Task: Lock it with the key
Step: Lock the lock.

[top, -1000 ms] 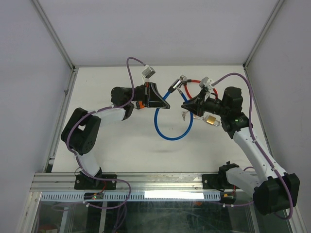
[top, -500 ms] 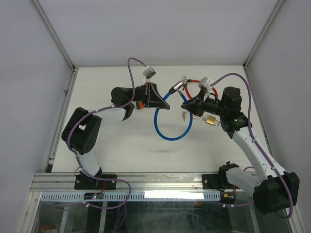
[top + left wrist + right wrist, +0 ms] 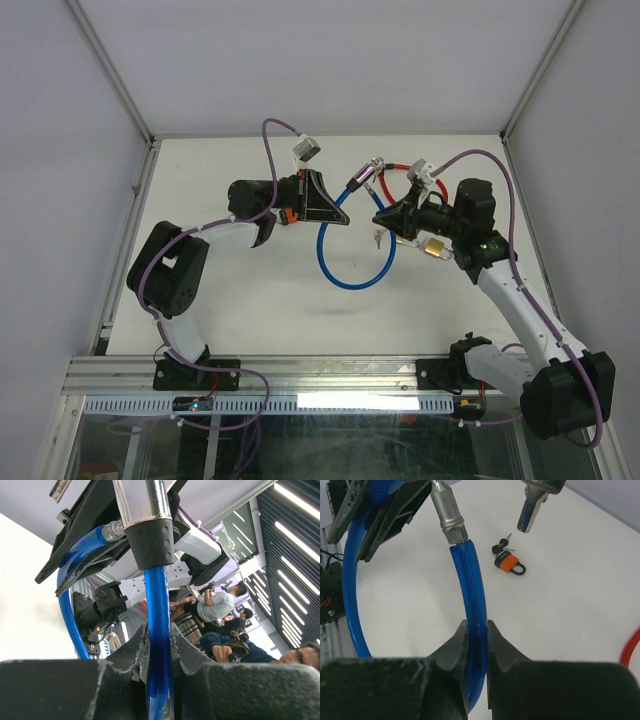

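- Top external: left pincer (image 3: 343, 219) and right pincer (image 3: 379, 215) each clamp the blue cable (image 3: 321, 250), at frame centre.
- Right wrist: keys (image 3: 501, 544) lie on the surface (image 3: 570, 610) beside an orange padlock (image 3: 510, 565), upper centre.

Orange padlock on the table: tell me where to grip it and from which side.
Probably grip the orange padlock across its body's two bare sides, from above: it lies flat on the table, shackle at one end, keys at the other.
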Motion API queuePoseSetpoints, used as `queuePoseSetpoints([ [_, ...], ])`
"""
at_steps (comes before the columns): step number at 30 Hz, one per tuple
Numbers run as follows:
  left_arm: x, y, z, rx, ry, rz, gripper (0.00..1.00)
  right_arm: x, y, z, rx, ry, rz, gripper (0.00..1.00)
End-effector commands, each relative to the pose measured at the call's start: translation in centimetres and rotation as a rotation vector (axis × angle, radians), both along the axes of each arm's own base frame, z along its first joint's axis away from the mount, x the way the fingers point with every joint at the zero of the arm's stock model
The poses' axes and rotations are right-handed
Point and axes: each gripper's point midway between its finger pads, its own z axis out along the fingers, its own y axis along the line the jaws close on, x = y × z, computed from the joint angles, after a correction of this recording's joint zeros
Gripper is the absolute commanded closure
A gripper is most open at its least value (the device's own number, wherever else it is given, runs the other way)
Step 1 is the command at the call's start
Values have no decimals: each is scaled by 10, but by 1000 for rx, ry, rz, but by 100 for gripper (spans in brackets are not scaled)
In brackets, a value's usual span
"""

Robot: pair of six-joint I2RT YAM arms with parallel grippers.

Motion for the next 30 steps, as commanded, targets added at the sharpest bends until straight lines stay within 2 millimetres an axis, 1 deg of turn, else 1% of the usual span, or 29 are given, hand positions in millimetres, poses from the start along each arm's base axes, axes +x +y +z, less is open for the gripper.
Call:
queuePoseSetpoints([
  [1, -15, 4, 25, -92, -156, -17, 100, 2, 5, 22, 17, -66, 21, 100],
  [10, -18, 5, 27, -95, -166, -19, 100, 3, 6, 19, 11, -58, 19, 100],
  [15, -18, 3, 25, -90, -160, -24, 100, -2, 6, 28, 32, -97, 27, 100],
  [21, -17, 2, 22, -85, -151, -27, 100, -5, -1, 40, 56, -149, 13, 100],
  [30, -16, 5, 25, -89, -153, -27, 100, -14, 0, 43, 59, -175, 66, 100],
])
